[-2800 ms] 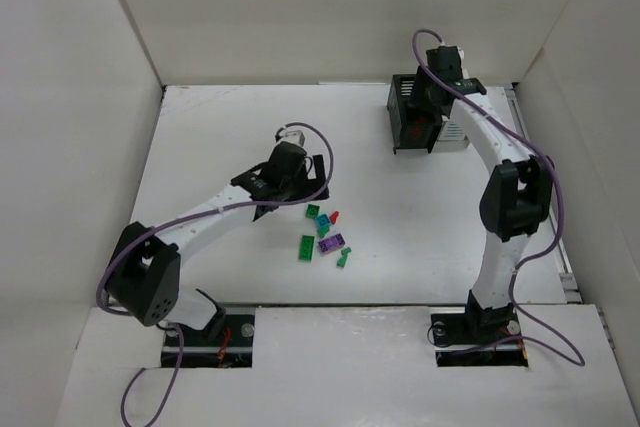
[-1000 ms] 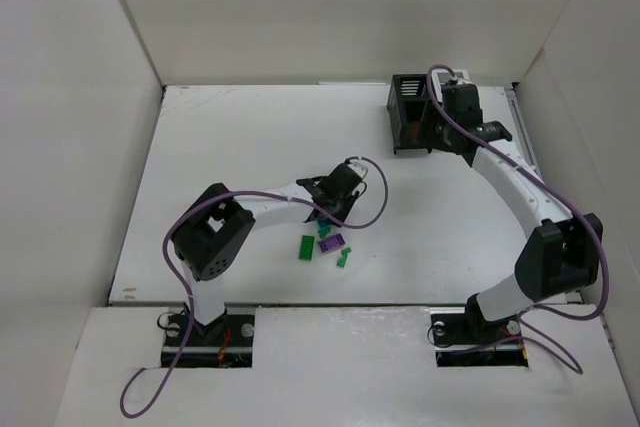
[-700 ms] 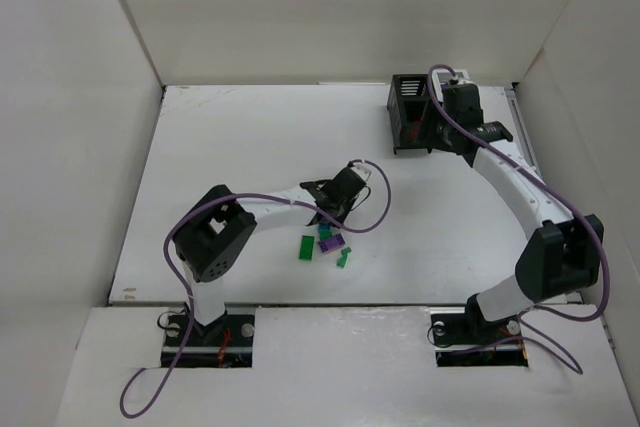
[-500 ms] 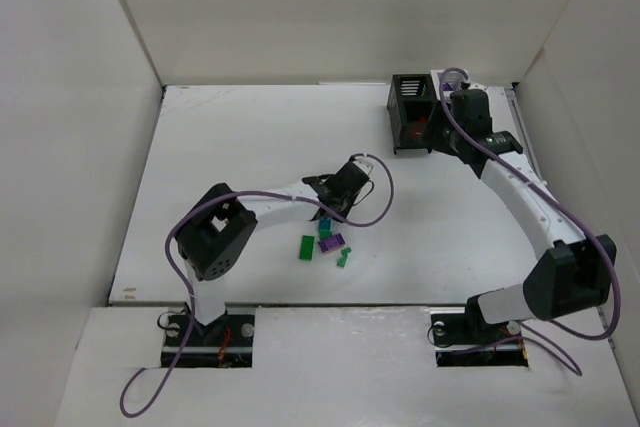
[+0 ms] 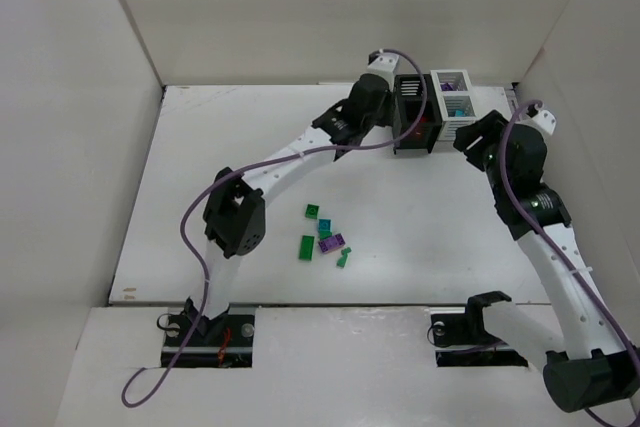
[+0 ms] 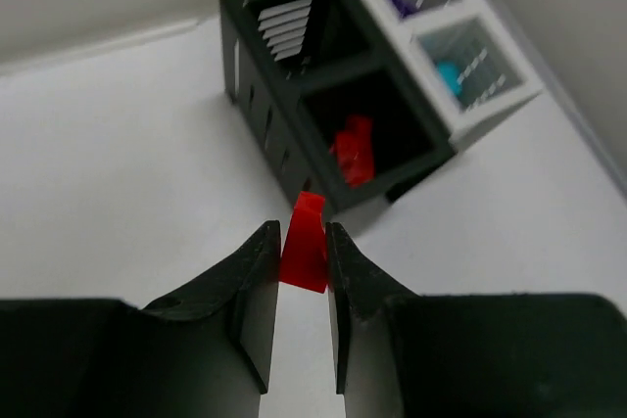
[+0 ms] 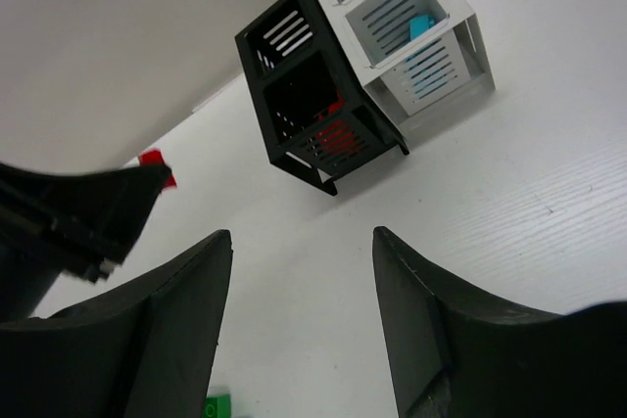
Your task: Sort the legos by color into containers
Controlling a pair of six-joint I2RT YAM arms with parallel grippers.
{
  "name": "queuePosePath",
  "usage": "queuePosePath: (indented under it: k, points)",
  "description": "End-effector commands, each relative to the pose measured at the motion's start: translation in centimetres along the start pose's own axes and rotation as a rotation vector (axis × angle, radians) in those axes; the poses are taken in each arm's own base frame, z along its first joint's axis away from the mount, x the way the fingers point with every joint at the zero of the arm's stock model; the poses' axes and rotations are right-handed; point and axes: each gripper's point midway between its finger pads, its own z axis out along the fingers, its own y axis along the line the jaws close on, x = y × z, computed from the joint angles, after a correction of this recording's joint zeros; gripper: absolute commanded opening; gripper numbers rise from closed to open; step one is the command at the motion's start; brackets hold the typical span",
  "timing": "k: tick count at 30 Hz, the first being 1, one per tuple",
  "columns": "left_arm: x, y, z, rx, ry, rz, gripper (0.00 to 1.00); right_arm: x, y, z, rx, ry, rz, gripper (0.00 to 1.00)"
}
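Note:
My left gripper (image 6: 301,230) is shut on a red lego (image 6: 305,240), held just in front of the black container (image 6: 294,75). A second red lego (image 6: 355,149) lies in that container's near cell. The joined white container (image 6: 490,95) holds a teal piece (image 6: 449,75) and a purple piece (image 6: 400,2). From above, the left gripper (image 5: 388,125) is at the left side of the containers (image 5: 413,112). My right gripper (image 5: 478,137) hangs open and empty to their right. Green (image 5: 306,247), teal (image 5: 324,228) and purple (image 5: 331,242) legos lie mid-table.
White walls box in the table on three sides. The left arm stretches diagonally from its base to the back right. In the right wrist view, a green lego (image 7: 217,406) lies between the open gripper (image 7: 301,235) fingers, far below.
The left gripper shut on a red lego at the pile, lifted it and swung to the containers at the back right. The right arm pulled back from the containers toward the near right.

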Motion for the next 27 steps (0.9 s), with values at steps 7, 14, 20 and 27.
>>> queuePosePath:
  k: [7,14,20,27]
  points:
    - [-9.9,-8.2,5.1,0.399,-0.350,-0.178,0.20,-1.8,-0.2,-0.2,0.002,-0.104,0.061,0.66]
    - [-9.3,-8.4,8.6,0.403,-0.421,-0.284,0.18,-1.3,-0.6,0.2,0.012,-0.089,0.057,0.66]
    - [-8.6,-6.9,9.7,0.348,-0.422,-0.275,0.26,-1.1,-0.3,0.2,-0.003,-0.078,0.056,0.67]
    - [-6.4,-6.8,10.3,0.344,-0.359,-0.241,0.79,-0.6,-0.2,0.4,-0.012,-0.058,0.043,0.68]
